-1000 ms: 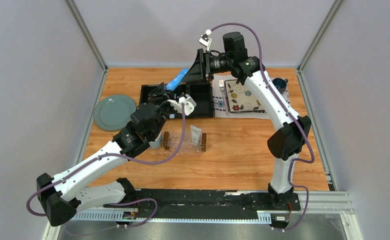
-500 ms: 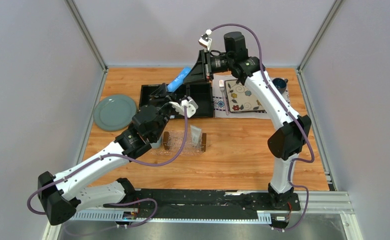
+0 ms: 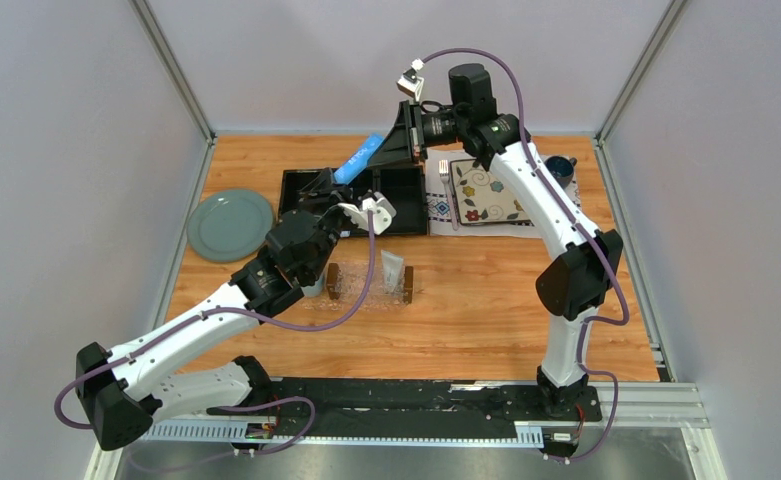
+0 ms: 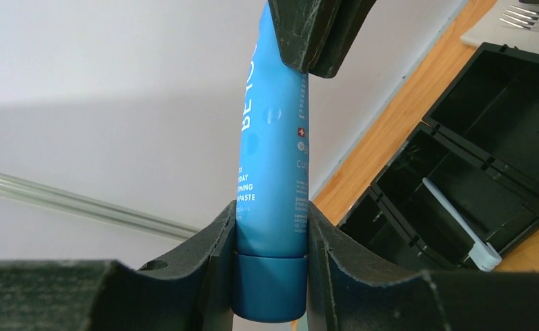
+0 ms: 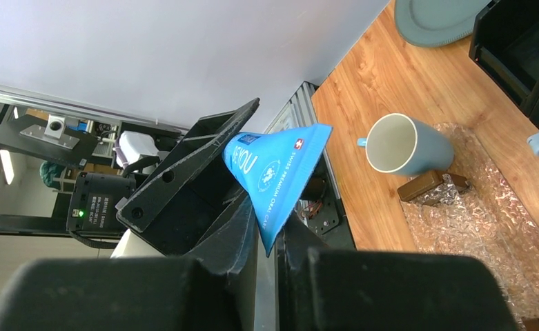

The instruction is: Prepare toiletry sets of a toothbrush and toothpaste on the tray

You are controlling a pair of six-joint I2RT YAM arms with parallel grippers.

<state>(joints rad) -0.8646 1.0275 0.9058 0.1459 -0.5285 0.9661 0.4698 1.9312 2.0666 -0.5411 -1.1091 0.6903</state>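
A blue toothpaste tube hangs in the air over the black organizer, held at both ends. My left gripper is shut on its cap end. My right gripper is shut on the flat crimped end of the toothpaste. The toothbrush lies in a compartment of the organizer. The clear tray with brown end bars lies in front of the organizer, with a pale tube on it. In the right wrist view the tray lies next to the mug.
A grey-green plate lies at the left. At the right, a floral plate and a fork rest on a cloth, with a dark cup behind. The mug stands at the tray's left end.
My right gripper has closed on the flat end of the toothpaste tube. My left gripper has kept its hold on the cap end and shifted slightly.
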